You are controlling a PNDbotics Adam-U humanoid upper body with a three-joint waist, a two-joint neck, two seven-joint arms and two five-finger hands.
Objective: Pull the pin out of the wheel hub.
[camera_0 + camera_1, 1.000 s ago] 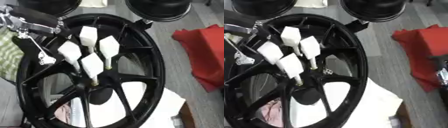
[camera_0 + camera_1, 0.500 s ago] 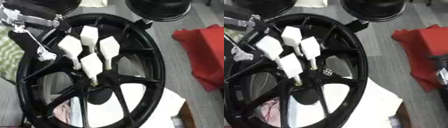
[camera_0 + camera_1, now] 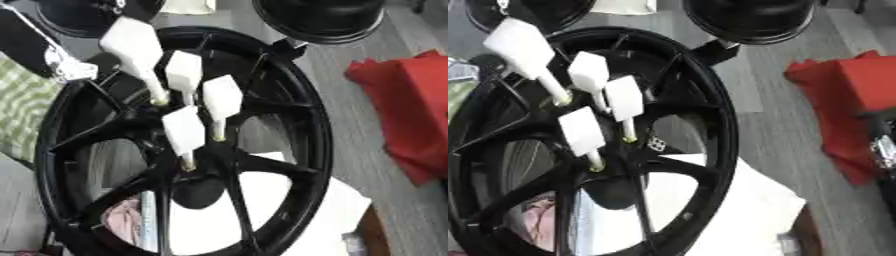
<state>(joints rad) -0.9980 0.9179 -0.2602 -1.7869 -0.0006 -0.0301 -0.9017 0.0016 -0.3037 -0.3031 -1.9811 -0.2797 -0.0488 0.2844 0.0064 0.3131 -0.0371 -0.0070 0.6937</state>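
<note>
Apparently out near the rim side of the hub (image 3: 656, 144), pin (image 3: 131, 45) stands tilted by the left hand (image 3: 39, 47); it is grasped. Could jam on a spoke (image 3: 87, 140) or knock the other pins (image 3: 221, 97) if pulled askew.

Glossy black wheel hub (image 3: 297, 100), red cloth (image 3: 402, 105)

One large black wheel (image 3: 289, 100) fills the middle of the view, and three white-handled pins (image 3: 222, 97) stand at its hub, with a fourth lifted out. Two more round black things (image 3: 322, 17) show at the far edge, one at the upper left and one at the upper right. There is one red cloth (image 3: 404, 107) on the right and one white sheet (image 3: 328, 212) under the wheel.
</note>
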